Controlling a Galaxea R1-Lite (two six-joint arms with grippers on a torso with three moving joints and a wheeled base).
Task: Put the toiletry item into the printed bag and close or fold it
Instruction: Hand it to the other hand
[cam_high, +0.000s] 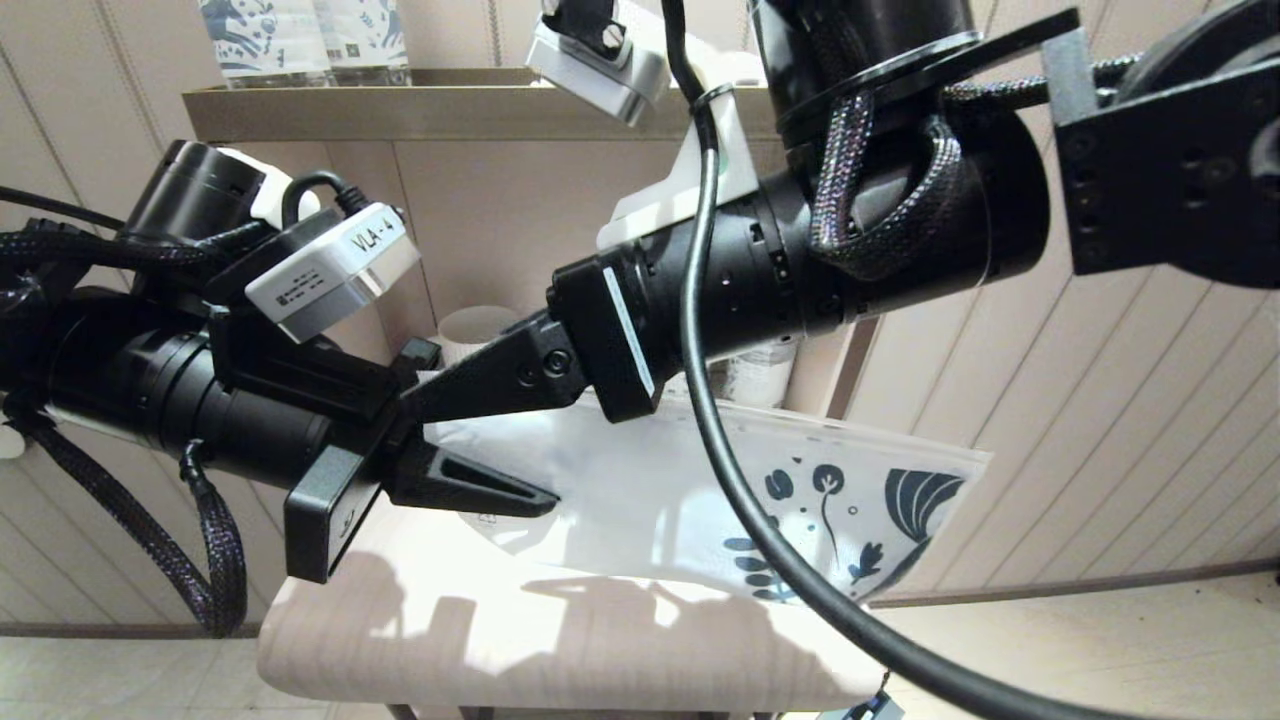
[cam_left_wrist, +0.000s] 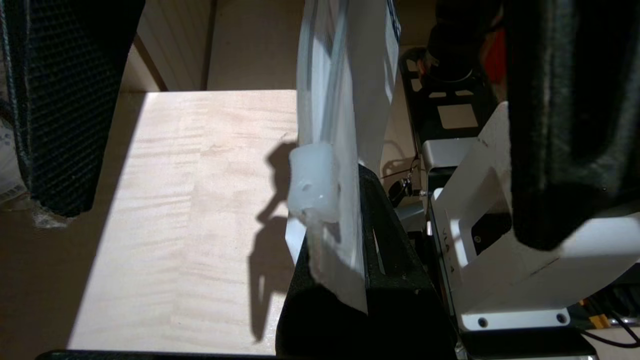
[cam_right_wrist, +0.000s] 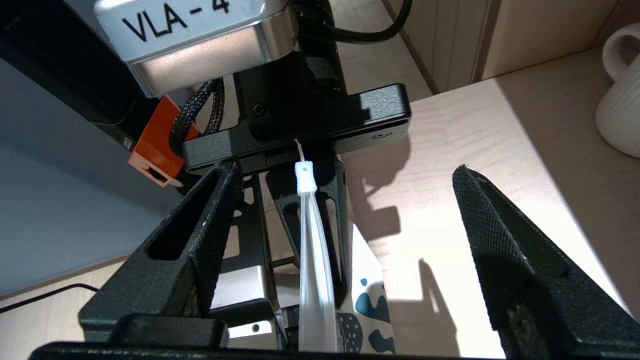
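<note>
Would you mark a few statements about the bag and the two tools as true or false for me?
1. The left tool is shut on the printed bag. True.
2. The right tool is clamped on the bag. False: its fingers stand wide apart, one on each side of the bag's edge, without touching it.
3. The bag lies flat on the table. False: it is held up in the air above the table.
4. A white ribbed mug stands on the table. True.
</note>
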